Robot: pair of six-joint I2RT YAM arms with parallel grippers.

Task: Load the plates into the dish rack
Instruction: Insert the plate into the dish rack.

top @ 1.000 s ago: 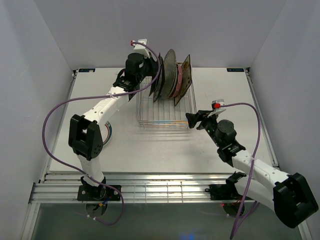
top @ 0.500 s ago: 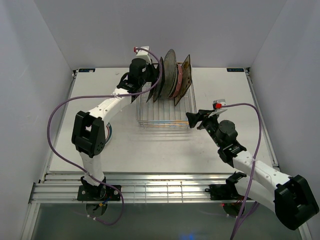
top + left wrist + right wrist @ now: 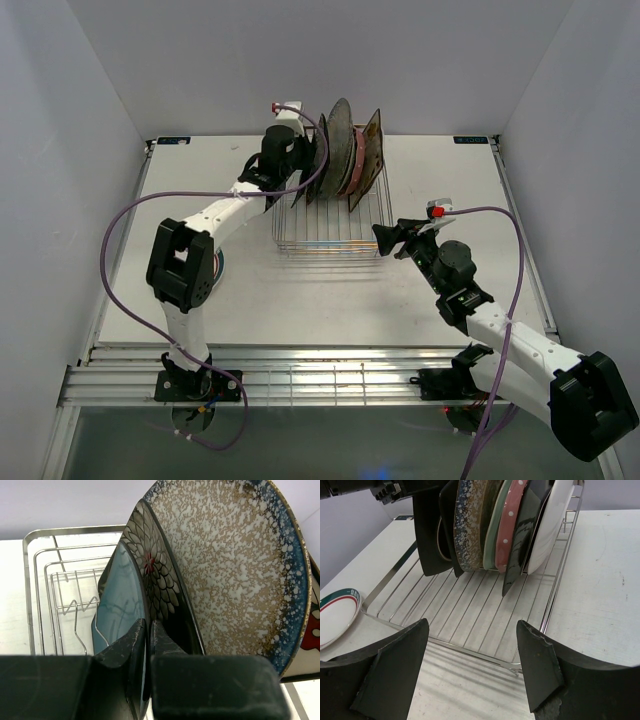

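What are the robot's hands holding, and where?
The left gripper pinches the teal plate by its rim. The right gripper holds nothing.

The right end effector (image 3: 471,630) hangs with its fingers spread and nothing between them, before the wire dish rack (image 3: 465,611). At the rack's far end, plates stand on edge, packed close: dark plate (image 3: 427,535), speckled plate (image 3: 470,525), mint green plate (image 3: 493,530), pink dotted plate (image 3: 509,527), cream plate (image 3: 547,525). A stripe-rimmed white plate (image 3: 337,612) lies flat on the desk (image 3: 600,580), left of the rack.

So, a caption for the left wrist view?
Left gripper shut on teal plate beside black floral plate in dish rack.
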